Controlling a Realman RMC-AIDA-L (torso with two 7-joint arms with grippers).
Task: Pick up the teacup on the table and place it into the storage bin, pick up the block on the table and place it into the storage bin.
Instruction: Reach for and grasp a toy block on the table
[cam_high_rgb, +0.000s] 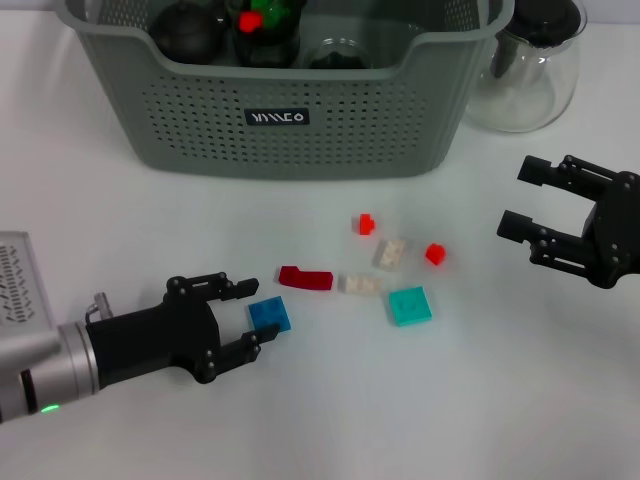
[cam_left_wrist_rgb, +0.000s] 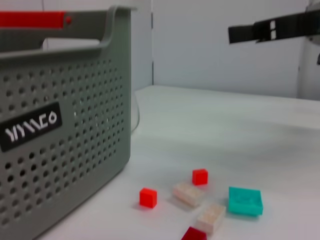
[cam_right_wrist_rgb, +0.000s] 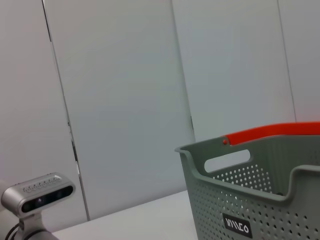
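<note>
I see the blue block (cam_high_rgb: 270, 316) lying on the table (cam_high_rgb: 480, 400), between the spread fingers of my left gripper (cam_high_rgb: 247, 315), which isn't clamped on it. Just beyond lie a dark red piece (cam_high_rgb: 305, 278), two white bricks (cam_high_rgb: 361, 284), a teal tile (cam_high_rgb: 410, 306) and two small red cubes (cam_high_rgb: 366, 224). The storage bin (cam_high_rgb: 290, 110) stands at the far side, dark items inside. My right gripper (cam_high_rgb: 530, 205) hovers open, well apart, near a glass carafe (cam_high_rgb: 530, 75).

The grey-green perforated storage bin (cam_high_rgb: 290, 105) stands upright at the table's far side, dark items inside, perhaps the teacup. A blue block (cam_high_rgb: 270, 316) lies flat, well in front of it.
</note>
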